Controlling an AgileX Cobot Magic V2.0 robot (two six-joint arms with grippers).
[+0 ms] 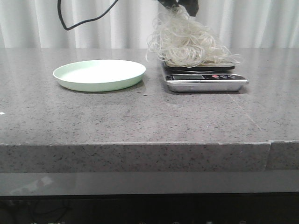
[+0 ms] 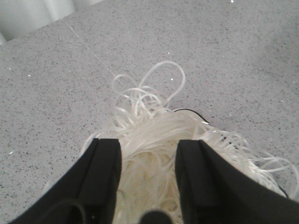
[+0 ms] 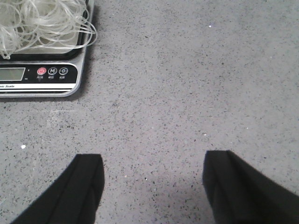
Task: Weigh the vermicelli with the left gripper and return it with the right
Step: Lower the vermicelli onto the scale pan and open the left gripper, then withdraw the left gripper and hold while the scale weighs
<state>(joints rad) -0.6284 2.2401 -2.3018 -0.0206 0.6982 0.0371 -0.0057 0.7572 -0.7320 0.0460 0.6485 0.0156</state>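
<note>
The vermicelli (image 1: pixel 187 44), a fluffy nest of whitish strands, rests on the silver kitchen scale (image 1: pixel 205 83) at the back right of centre, and its top rises in a peak. My left gripper (image 1: pixel 180 5) is right above that peak. In the left wrist view the left gripper (image 2: pixel 149 144) has its jaws apart, with the vermicelli (image 2: pixel 149 126) filling the gap between them. The pale green plate (image 1: pixel 99 74) stands empty to the left of the scale. My right gripper (image 3: pixel 154 161) is open and empty over bare table, with the scale (image 3: pixel 42 77) and vermicelli (image 3: pixel 42 23) ahead of it.
The grey speckled table (image 1: pixel 140 116) ends in a front edge near me. A white curtain (image 1: pixel 261 23) hangs behind the table. A black cable (image 1: pixel 70 23) dangles at the back left.
</note>
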